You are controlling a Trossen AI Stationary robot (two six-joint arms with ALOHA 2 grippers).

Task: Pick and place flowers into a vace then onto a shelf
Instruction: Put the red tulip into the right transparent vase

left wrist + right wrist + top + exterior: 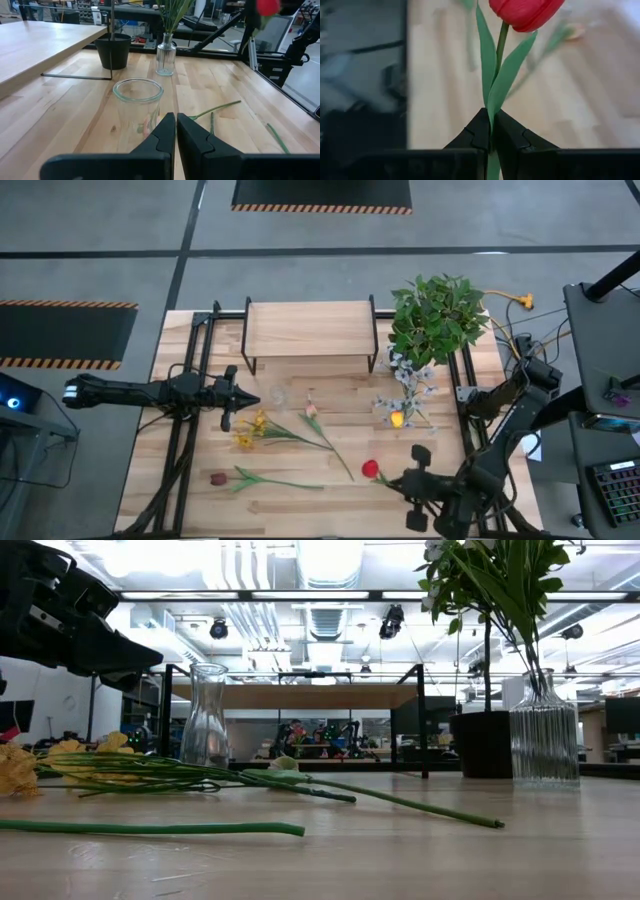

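My right gripper (392, 478) is near the table's front edge, shut on a red tulip (525, 12) whose head also shows in the high view (370, 469). My left gripper (176, 131) is shut, holds nothing and points at a clear glass vase (137, 100) just past its tips, which stands on its base in front of the shelf (310, 330). Loose flowers lie flat on the table: yellow (250, 430), pink (312, 412) and dark maroon (218, 478). A ribbed glass vase (166, 47) holds pale sprays. My right gripper pinches the red tulip's green stem and one leaf (491, 117) between its two fingers, some way below the head. The stem runs on past the fingertips with the head at its far end. The head (267, 6) is well above the table. The stem's lower part shows between the fingers.
A bushy potted plant (435, 315) in a black pot (114, 50) stands at the back right beside the shelf. Black frame rails (185, 440) run along the table's left and right sides. The pink flower lies between the clear vase and the ribbed vase.
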